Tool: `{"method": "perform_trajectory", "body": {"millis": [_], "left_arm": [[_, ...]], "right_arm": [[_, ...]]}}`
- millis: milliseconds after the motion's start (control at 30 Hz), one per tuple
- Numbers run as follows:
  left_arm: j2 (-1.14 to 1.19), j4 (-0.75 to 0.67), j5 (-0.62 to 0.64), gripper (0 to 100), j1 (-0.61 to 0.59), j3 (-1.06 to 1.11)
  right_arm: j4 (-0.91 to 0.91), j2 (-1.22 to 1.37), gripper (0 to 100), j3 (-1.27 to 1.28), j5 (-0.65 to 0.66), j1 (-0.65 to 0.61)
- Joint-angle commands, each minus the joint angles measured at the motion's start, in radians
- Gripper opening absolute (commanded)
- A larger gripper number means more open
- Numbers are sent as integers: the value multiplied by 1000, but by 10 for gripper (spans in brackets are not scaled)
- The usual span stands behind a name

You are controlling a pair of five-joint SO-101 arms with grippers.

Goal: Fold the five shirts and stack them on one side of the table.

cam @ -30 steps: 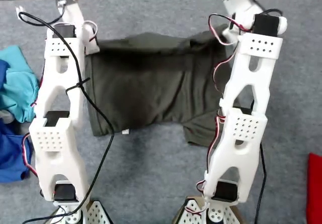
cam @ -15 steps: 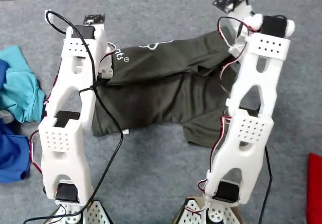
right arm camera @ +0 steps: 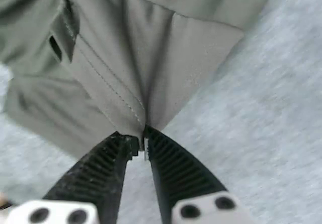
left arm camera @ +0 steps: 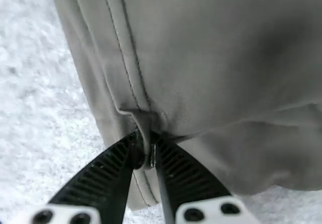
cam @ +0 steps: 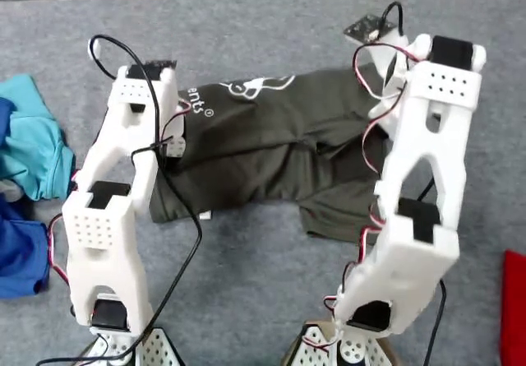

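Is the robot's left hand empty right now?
No, the left hand is pinched shut on a seam of the dark shirt.

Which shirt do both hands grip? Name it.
The dark olive shirt mid-table, pinched by left hand and right hand; teal shirt, blue shirt and red shirt lie at the edges.

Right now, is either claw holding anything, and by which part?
Both hold the dark shirt: the left claw pinches a stitched hem, the right claw a seamed edge.
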Motion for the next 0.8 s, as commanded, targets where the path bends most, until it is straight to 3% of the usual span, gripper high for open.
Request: {"method": "perform_trajectory", "body": {"millis": [0, 233, 433, 767], "left_arm": [[-120, -41, -5, 19, -6, 71], [-343, -129, -46, 19, -12, 299], [-535, -201, -106, 19, -8, 496], [-731, -235, -157, 19, -15, 649]], "right_arm": [[-46, -183, 5, 160, -40, 18], [-198, -469, 5, 591, -40, 24], [-397, -674, 5, 928, -15, 131], [-479, -697, 5, 1046, 97, 351]]}}
